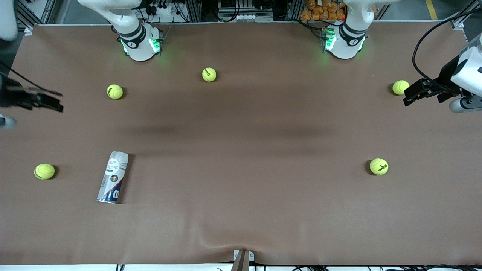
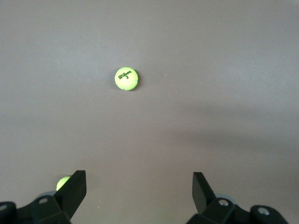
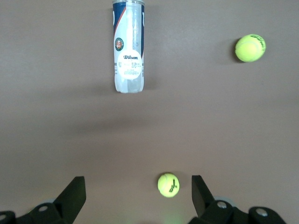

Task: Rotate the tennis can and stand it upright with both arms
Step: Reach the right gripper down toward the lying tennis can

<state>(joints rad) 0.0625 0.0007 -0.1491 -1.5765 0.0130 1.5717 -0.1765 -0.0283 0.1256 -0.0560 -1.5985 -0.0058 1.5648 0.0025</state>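
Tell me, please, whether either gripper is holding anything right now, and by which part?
Nothing is held. The left gripper and right gripper are open and empty; the tennis can lies untouched on the table.

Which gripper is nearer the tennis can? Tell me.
Right. The right gripper hangs open over the right arm's end, where the tennis can lies; the left gripper hangs open over the left arm's end.

My right gripper (image 1: 56,105) sits blurred at the front view's edge, its arm cut off there. One finger (image 2: 74,189) of my left gripper (image 2: 139,191) hides most of a tennis ball (image 2: 62,182). The can (image 3: 128,46) loses its end past my right wrist view's edge.
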